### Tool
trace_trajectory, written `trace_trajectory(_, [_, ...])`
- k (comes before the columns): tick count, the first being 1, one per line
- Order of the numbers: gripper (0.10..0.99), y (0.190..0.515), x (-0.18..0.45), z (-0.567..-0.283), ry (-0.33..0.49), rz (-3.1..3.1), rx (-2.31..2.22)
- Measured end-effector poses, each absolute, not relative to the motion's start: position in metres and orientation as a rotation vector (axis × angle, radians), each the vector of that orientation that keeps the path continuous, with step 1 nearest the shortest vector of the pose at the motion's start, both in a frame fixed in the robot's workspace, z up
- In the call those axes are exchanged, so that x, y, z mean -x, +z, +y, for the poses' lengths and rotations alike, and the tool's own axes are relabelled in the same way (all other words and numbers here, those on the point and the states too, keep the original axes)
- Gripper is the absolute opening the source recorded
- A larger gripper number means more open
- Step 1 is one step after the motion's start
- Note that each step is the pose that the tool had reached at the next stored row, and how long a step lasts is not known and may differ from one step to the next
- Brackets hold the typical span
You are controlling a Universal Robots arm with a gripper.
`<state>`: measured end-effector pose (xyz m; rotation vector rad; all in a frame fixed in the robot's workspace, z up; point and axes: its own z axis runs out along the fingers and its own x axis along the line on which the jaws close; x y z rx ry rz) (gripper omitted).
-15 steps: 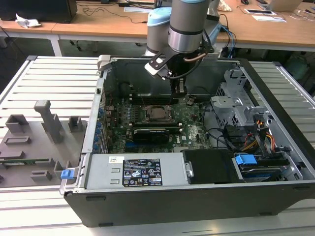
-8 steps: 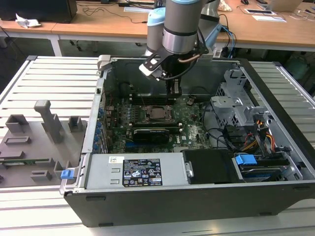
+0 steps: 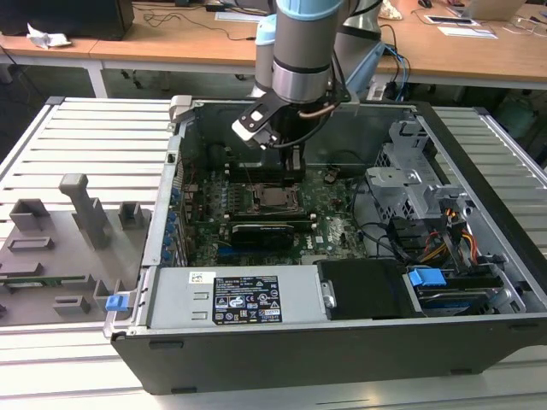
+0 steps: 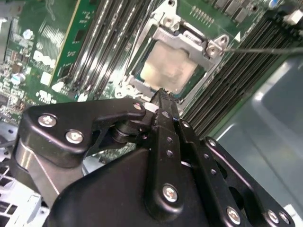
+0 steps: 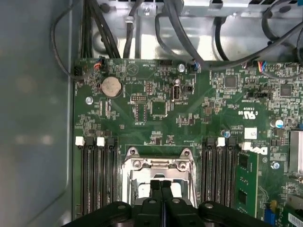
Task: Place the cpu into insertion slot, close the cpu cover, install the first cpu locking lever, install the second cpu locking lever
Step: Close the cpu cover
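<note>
The gripper (image 4: 160, 93) hangs pinched closed over the cpu (image 4: 168, 71), memory slots (image 4: 102, 47) flanking.

Seemingly wooden desks (image 3: 171, 47), slatted worktable (image 3: 94, 137)

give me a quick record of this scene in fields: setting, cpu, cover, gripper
setting: open computer case, motherboard inside
cpu: lying in the insertion slot, pale face up
cpu cover: appears down, framing the cpu
gripper: shut, holding nothing, tip close over the cover's edge
memory slots: on both sides of the slot
</note>
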<state>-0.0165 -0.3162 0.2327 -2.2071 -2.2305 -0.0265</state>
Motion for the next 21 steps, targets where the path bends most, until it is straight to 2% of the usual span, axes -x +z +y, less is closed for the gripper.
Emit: trace_trajectory(21, [0.106, 0.209, 0.054, -0.317, -0.061, -2.251, 2.156])
